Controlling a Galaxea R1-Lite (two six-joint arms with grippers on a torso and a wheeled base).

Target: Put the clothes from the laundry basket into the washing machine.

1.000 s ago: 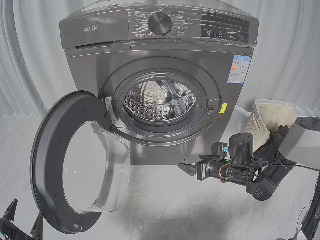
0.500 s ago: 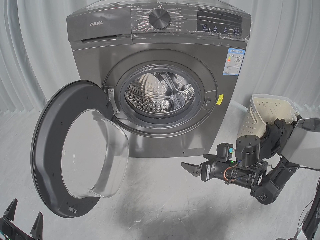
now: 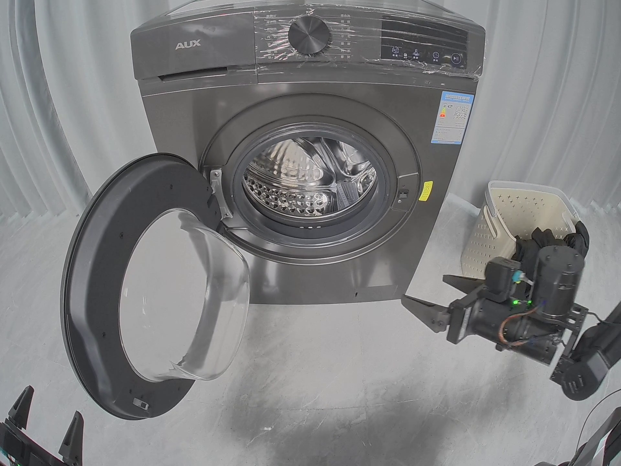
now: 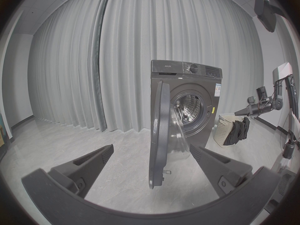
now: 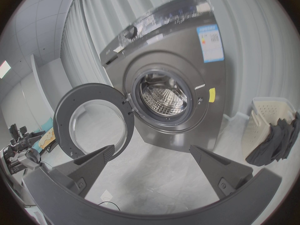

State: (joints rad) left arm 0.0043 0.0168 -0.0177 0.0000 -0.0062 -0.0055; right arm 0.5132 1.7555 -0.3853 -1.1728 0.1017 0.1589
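Note:
A grey washing machine (image 3: 304, 150) stands ahead with its round door (image 3: 149, 286) swung wide to the left and its steel drum (image 3: 304, 176) bare. A cream laundry basket (image 3: 517, 218) sits on the floor to the machine's right, with dark clothes (image 3: 550, 241) hanging over its rim. My right gripper (image 3: 440, 296) hovers open and empty in front of the basket, pointing left. My left gripper (image 3: 45, 419) is open and empty at the lower left, below the door. The basket (image 5: 265, 122) and the clothes (image 5: 276, 141) also show in the right wrist view.
White curtains (image 3: 550, 98) hang behind the machine. Pale grey floor (image 3: 336, 370) spreads in front of the machine and the basket. The open door juts out toward the left arm.
The head camera has pulled back, so the machine looks farther away. My right gripper has shifted right toward the basket, staying open.

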